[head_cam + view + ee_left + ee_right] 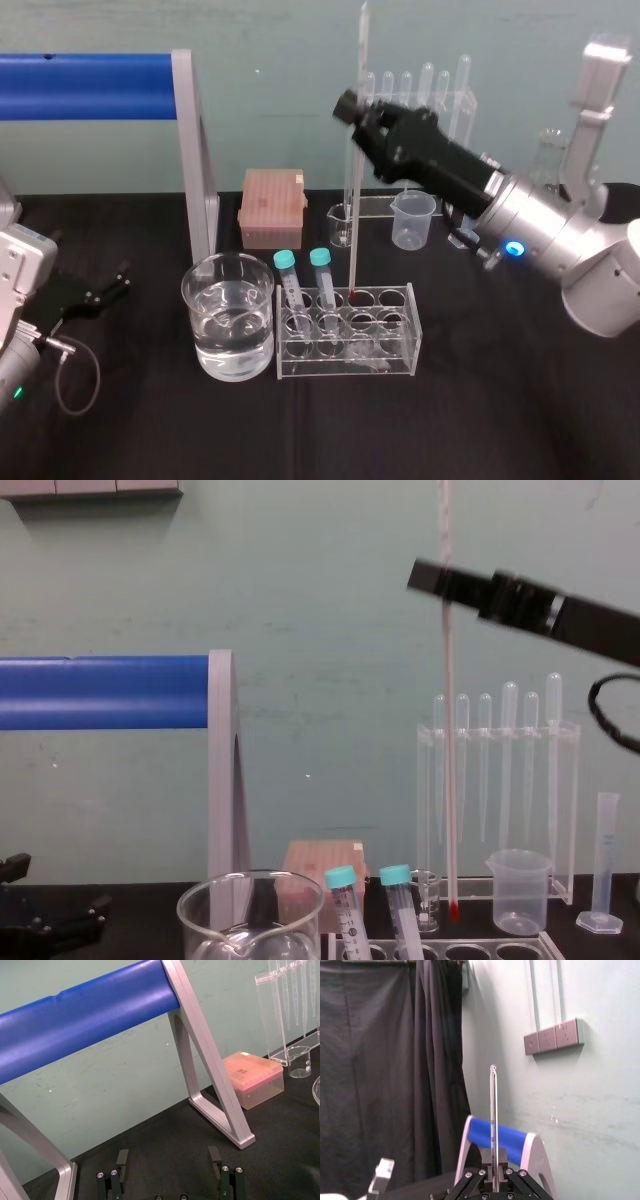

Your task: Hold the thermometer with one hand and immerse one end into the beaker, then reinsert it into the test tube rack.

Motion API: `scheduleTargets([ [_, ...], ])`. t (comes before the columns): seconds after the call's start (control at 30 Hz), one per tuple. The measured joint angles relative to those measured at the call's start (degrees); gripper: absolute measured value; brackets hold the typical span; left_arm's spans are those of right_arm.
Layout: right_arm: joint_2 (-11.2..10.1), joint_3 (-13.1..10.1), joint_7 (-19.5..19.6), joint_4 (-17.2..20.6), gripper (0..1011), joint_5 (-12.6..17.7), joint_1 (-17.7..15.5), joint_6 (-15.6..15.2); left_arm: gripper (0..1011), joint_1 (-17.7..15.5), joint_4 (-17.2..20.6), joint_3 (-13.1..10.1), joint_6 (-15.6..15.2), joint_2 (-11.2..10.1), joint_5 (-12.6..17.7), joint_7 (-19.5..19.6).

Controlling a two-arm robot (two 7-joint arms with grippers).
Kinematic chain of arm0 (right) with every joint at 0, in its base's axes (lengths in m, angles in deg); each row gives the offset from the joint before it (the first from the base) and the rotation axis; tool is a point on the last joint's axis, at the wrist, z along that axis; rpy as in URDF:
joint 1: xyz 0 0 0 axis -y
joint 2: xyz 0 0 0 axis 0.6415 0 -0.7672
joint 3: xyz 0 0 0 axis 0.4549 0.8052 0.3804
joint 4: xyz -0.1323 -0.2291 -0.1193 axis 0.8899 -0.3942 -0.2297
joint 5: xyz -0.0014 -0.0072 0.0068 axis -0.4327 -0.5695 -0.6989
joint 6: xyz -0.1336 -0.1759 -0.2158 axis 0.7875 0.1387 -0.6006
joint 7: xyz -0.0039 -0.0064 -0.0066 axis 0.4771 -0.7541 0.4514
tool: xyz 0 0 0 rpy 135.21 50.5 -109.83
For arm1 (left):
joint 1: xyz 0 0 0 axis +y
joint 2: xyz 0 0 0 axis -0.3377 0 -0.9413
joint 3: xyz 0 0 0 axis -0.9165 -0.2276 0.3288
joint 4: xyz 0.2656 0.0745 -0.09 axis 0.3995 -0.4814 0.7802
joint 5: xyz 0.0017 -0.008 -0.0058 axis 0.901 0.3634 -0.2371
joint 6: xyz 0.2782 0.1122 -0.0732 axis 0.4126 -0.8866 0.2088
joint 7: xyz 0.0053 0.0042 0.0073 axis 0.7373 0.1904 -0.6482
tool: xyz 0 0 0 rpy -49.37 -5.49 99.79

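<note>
Above the test tube rack, the thermometer is held upright: a long, thin, clear glass rod with fine dark marks. Its small red bulb is seen just over the rack's top edge in the chest view, above a hole in the back row. The rod is clamped high on its length between the closed black fingers of the right gripper, with a short stretch of glass standing above the jaws and most of it hanging below. The rack is of clear plastic with round holes, and two teal-capped tubes are leaned in its left end. Just beside it on the left, one wide glass beaker with a thick rim is stood, partly filled with clear liquid. Behind, one pink box, one small plastic beaker and a pipette stand are set. The left gripper is held above the black tabletop at far left, its jaws spread apart.
</note>
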Motion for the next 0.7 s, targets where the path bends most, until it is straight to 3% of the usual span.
scheduleTargets([
  [0.27,0.3,0.4,0.0,-0.2,57,1.6,4.2,-1.8,1008,0.0,0.0,0.0,0.0,0.0,0.0,0.0],
  [0.5,4.7,4.5,-2.7,-4.3,57,2.1,11.3,-2.1,1008,0.0,0.0,0.0,0.0,0.0,0.0,0.0],
  [0.7,8.7,8.3,-5.6,-7.7,56,2.3,14.8,-0.7,1008,0.0,0.0,0.0,0.0,0.0,0.0,0.0],
])
